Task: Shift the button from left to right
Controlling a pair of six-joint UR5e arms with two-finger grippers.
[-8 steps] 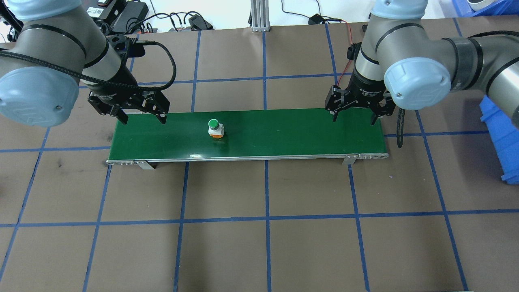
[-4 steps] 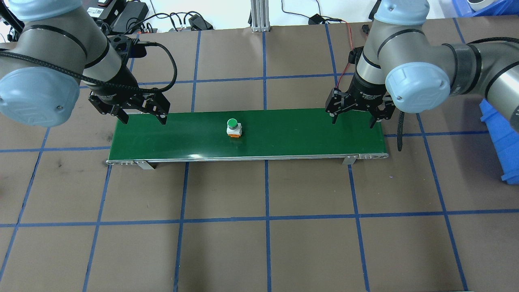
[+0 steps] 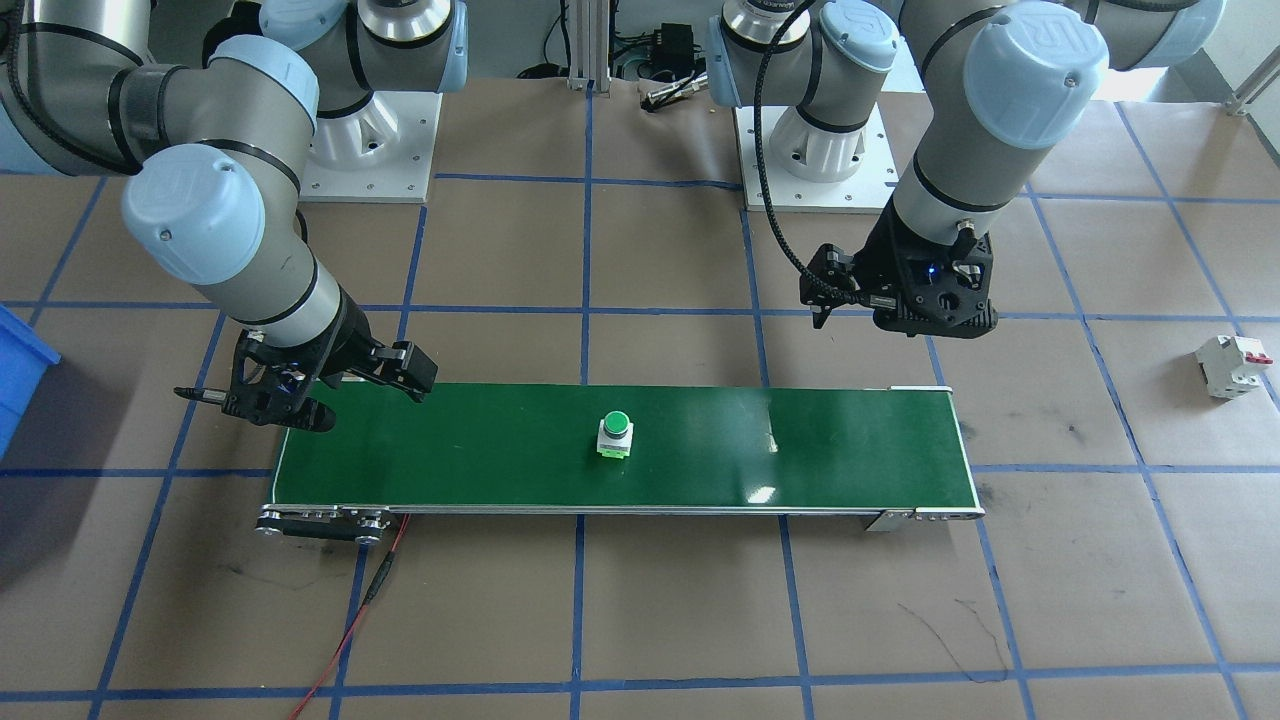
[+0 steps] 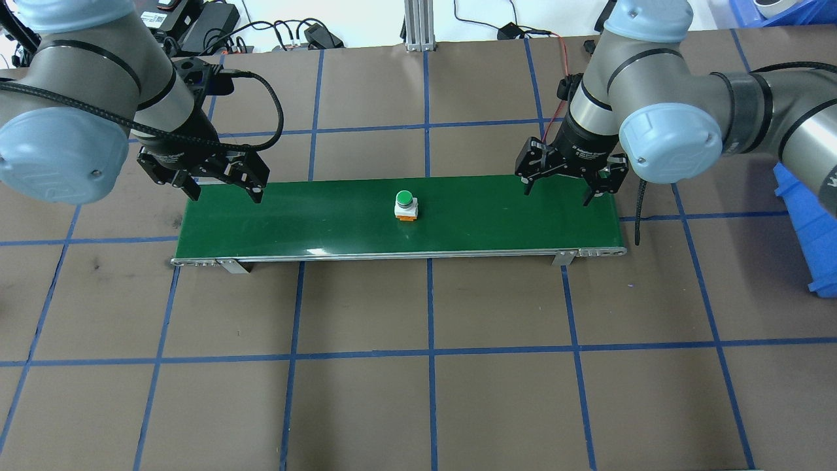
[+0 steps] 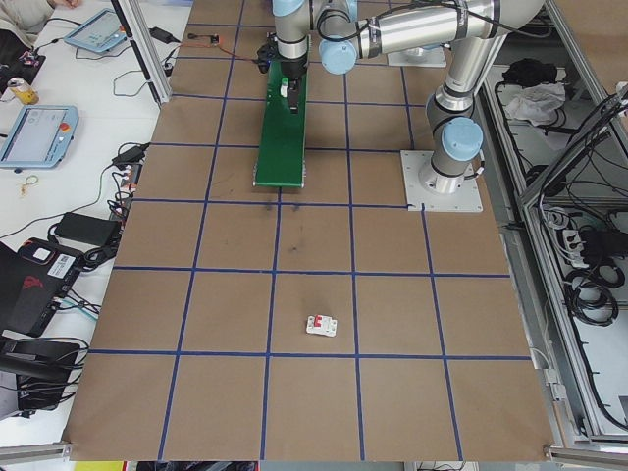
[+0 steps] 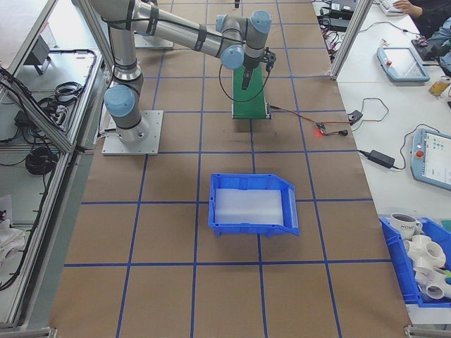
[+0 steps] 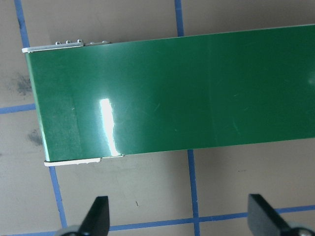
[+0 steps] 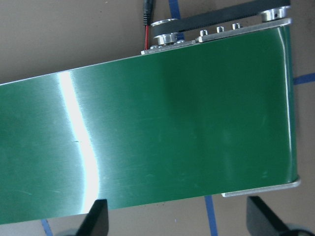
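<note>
**Button rides the belt past its middle, both pincers empty**

Over the last second the button (image 4: 405, 205) has travelled along the green conveyor belt (image 4: 294, 222) from left of centre to about the belt's midpoint, standing upright with its green cap up. Neither arm touches it, so the belt is evidently carrying it. The left pincer (image 4: 219, 186) hangs with fingers spread at the belt's 9 o'clock end, and has drifted slightly to the left. The right pincer (image 4: 560, 184), also spread and empty, waits above the 3 o'clock end, having shifted a little inward. By my reading the transfer is roughly half done, and the right arm is placed to receive the button.

The surface (image 4: 431, 366) is brown, ruled into squares by blue tape. A white circuit breaker (image 3: 1234, 364) with a red lever lies well apart from the belt. A blue bin (image 6: 252, 203) sits beyond the right arm's end. Benches at the sides carry cables and tablets.
</note>
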